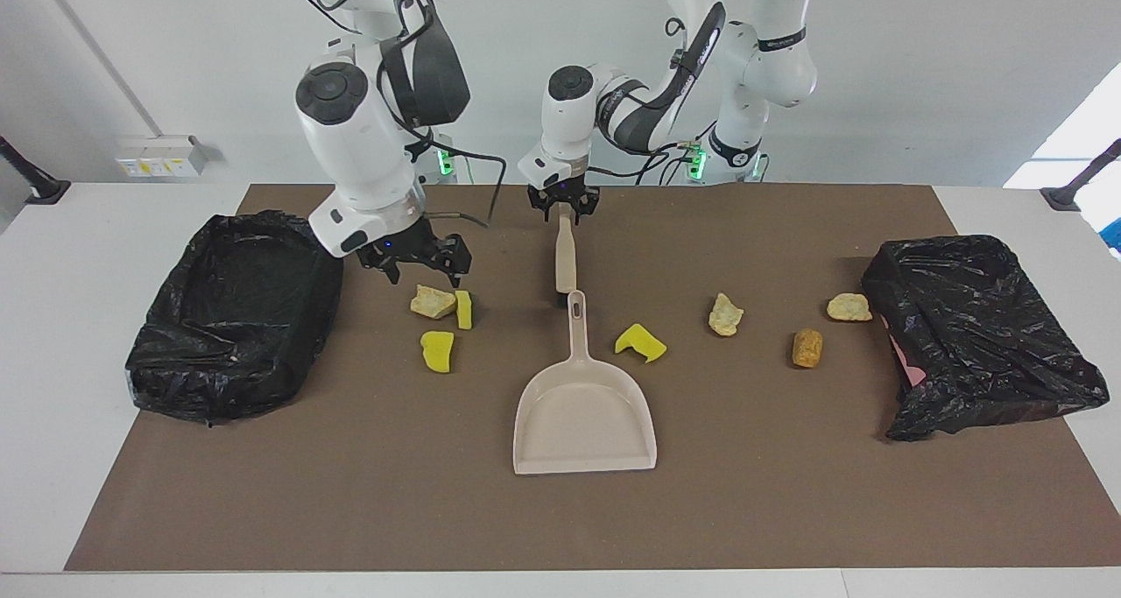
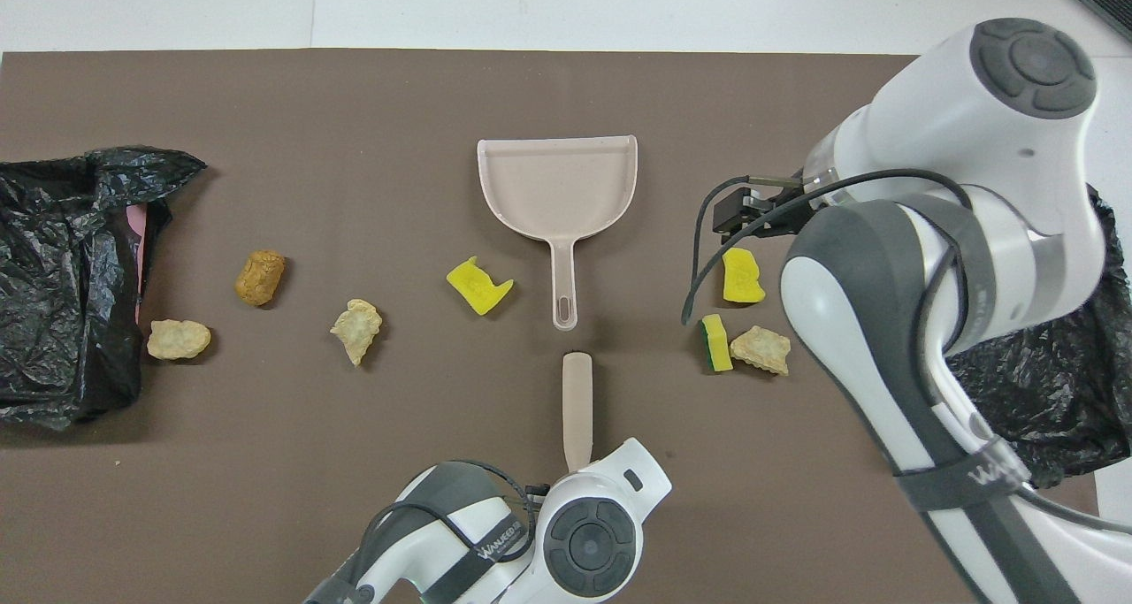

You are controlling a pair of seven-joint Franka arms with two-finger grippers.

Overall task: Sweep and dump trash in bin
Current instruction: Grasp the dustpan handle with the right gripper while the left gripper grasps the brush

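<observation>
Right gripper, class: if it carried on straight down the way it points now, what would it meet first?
Probably the yellow sponge piece lying just apart from the beige lump; the right gripper hangs open above it, though depth is uncertain.

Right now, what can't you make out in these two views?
- Overhead view: the left pincer and the brush handle's end, hidden under the left arm's wrist.
- Overhead view: part of one bin, hidden under the right arm.
- Overhead view: the other bin, cut off by the picture's edge.
</observation>
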